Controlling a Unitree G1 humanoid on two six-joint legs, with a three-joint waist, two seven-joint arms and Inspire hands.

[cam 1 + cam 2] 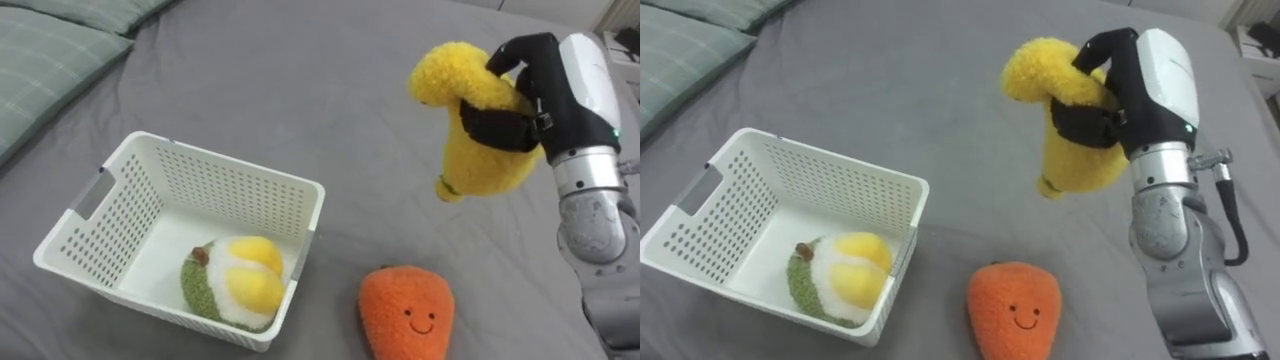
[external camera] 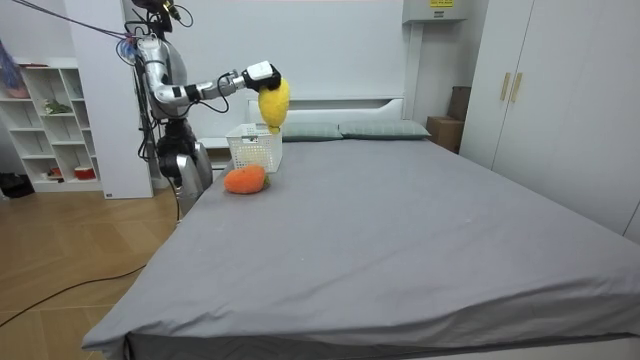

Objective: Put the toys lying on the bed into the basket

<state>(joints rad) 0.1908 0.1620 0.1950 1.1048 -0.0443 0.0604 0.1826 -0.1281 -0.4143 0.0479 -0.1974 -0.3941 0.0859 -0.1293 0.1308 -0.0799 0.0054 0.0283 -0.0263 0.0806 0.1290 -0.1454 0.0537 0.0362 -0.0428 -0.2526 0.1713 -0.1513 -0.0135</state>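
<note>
- Grips yellow toy (image 1: 480,150) in right hand (image 1: 545,90), fingers curled round its middle, aloft over bed (image 1: 300,80), right of basket (image 1: 230,165); height likely meant to clear the rim.
- Looks fuzzy, soft, bent over at top.
- Notes green-yellow toy (image 1: 235,285) inside basket; orange toy (image 1: 405,310) on bed just beside, uncollected.

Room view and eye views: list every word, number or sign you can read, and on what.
Yellow label on the white unit by the wall: too small to read.
White basket, yellow plush toy, orange plush toy: no text; the orange one has a stitched smile.
</note>
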